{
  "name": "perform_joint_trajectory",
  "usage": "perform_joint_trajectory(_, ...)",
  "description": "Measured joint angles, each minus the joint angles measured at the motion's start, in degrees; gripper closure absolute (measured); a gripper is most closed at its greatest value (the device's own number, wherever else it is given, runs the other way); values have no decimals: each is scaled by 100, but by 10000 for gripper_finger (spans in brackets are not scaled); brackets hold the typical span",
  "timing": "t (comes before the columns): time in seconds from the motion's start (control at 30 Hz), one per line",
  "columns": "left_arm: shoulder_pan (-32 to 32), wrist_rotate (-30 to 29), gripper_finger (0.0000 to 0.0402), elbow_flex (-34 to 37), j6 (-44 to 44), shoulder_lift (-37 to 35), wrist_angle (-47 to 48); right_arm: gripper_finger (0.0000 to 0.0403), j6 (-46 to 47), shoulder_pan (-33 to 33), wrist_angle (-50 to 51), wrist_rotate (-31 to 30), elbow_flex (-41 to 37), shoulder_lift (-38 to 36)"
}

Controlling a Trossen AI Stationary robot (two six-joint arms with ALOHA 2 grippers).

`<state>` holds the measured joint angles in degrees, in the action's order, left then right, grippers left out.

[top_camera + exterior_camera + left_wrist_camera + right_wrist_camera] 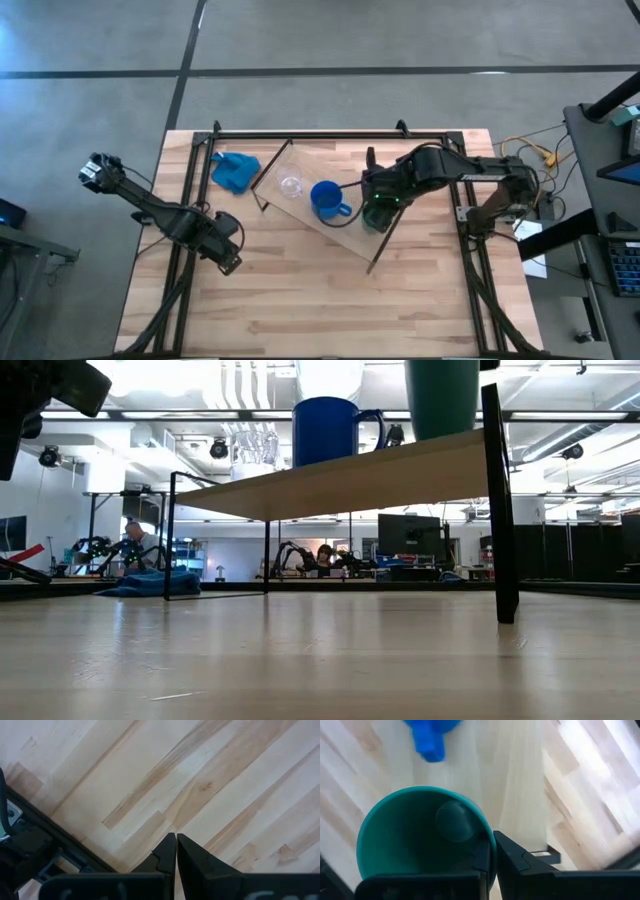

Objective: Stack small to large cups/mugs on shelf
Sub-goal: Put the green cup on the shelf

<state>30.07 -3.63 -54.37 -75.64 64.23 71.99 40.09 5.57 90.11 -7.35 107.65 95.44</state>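
Observation:
The shelf (350,232) is a light-wood plank on dark rod frames, lying slantwise on the table. On it stand a tiny clear glass cup (291,186), a bright blue mug (326,198) with its handle toward the right, and a dark green cup (415,835) at the near-right end. In the low view the blue mug (325,430) and green cup (442,398) stand upright on the plank (350,475). My right gripper (375,208) is shut on the green cup. My left gripper (228,262) is shut and empty, low over the table's left side. My right gripper holds the green cup by its rim (487,836), on the side away from the blue mug. One finger (481,862) is inside the cup and the other (517,860) outside. The fingers come from above, pointing down. The cup is upright with its base at the plank's top (440,438).
A crumpled blue cloth (235,170) lies on the table beside the shelf's far-left end. Dark frame rails (330,132) run along the table's far edge and sides. Bare tabletop (320,300) lies on the near side of the shelf.

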Motion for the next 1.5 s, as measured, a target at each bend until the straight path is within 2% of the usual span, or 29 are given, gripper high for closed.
perform_joint_trajectory(0.3,0,-1,402,2,0,-18,-19,394,-139,-116,-96,293,-436,-9)
perform_joint_trajectory(0.63,0,-1,402,2,-7,-28,-107,386,-184,-125,-271,282,-321,23)
perform_joint_trajectory(1.07,-7,-1,402,0,-42,-28,-111,381,-707,-125,-461,281,-293,35)
perform_joint_trajectory(1.5,-7,3,402,2,-57,-28,-163,381,-674,-125,-563,283,-290,35)
